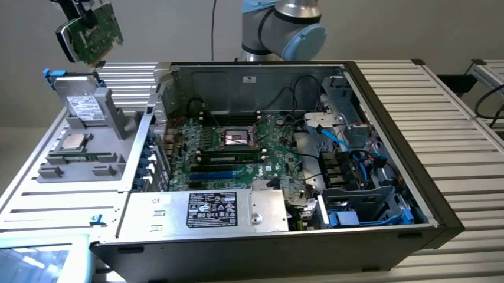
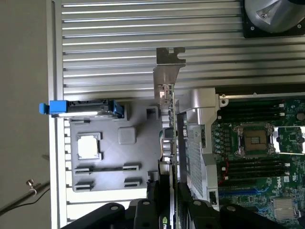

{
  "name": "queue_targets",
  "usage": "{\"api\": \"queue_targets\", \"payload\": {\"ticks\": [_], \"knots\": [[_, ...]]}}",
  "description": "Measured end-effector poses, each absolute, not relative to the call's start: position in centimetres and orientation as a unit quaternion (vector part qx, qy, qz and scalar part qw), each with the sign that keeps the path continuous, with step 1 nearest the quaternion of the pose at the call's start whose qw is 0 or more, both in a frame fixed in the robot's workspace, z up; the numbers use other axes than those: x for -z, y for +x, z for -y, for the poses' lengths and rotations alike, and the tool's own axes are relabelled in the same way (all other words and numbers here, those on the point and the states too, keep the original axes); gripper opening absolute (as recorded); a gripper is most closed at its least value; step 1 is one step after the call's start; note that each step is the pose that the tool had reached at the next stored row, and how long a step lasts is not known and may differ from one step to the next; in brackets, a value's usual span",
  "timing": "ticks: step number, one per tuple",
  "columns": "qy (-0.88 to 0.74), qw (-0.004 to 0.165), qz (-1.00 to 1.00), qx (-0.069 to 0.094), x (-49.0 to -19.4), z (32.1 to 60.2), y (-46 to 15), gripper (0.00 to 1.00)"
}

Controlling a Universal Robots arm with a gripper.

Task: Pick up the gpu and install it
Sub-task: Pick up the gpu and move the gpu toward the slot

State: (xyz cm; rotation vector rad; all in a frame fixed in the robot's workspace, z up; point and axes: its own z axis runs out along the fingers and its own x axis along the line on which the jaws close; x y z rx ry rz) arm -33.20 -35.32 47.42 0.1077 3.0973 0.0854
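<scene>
One gpu [image 1: 93, 32] hangs high between tray [image 1: 59, 172] and case [image 1: 441, 219], pinched edge-on in the half-closed gripper [image 2: 167, 212]. Such a narrow hold could let it twist, so its bracket [image 2: 169, 71] snags the case wall.

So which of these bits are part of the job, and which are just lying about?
Job: gpu, held aloft in the gripper; motherboard inside the open computer case.
Lying about: processor chip and hard drive on the grey tray.

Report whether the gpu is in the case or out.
Out: the gripper holds the green gpu card with silver bracket aloft, beside the black case.
</scene>
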Motion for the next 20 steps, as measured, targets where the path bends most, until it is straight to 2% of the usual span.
{"api": "queue_targets", "payload": {"ticks": [3,20], "knots": [[0.035,0.021,-0.999,-0.027,-48.37,35.31,-33.20,0.28],[-0.064,0.018,-0.997,-0.031,-48.37,35.32,-33.19,0.28]]}}
